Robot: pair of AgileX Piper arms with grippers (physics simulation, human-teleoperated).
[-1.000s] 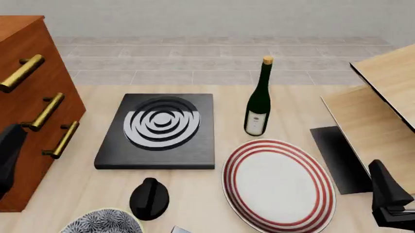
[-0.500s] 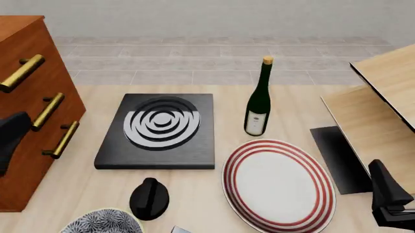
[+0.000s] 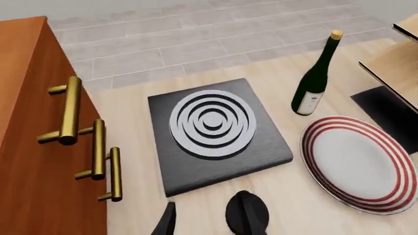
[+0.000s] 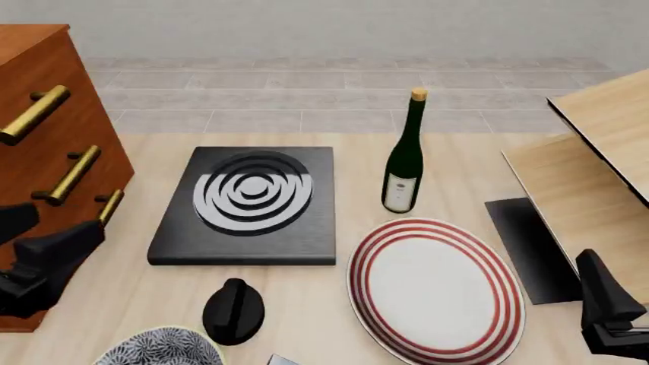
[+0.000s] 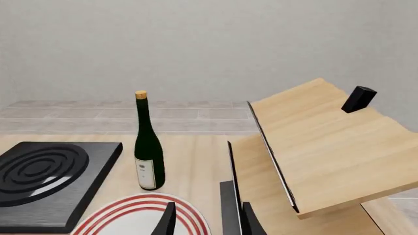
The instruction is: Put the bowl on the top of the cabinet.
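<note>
The bowl (image 4: 158, 348), white with a dark leafy pattern, sits at the near left table edge, partly cut off by the front view's bottom. It does not show in either wrist view. The reddish-brown cabinet (image 4: 45, 144) with brass handles stands at the far left and also shows in the left wrist view (image 3: 29, 137). My left gripper (image 4: 61, 226) is open and empty, in front of the cabinet's lower part, above and left of the bowl; both fingers show in its wrist view. My right gripper (image 4: 606, 300) is open and empty at the near right.
A black hotplate (image 4: 248, 204) lies mid-table. A black mouse-like object (image 4: 233, 310) lies just right of the bowl. A red-ringed plate (image 4: 436, 289) and a dark wine bottle (image 4: 403, 163) are right of centre. Pale wood furniture (image 4: 598, 160) stands at the right.
My left gripper has come down and to the right across the cabinet's front, towards the table. The right arm and the objects have not moved.
</note>
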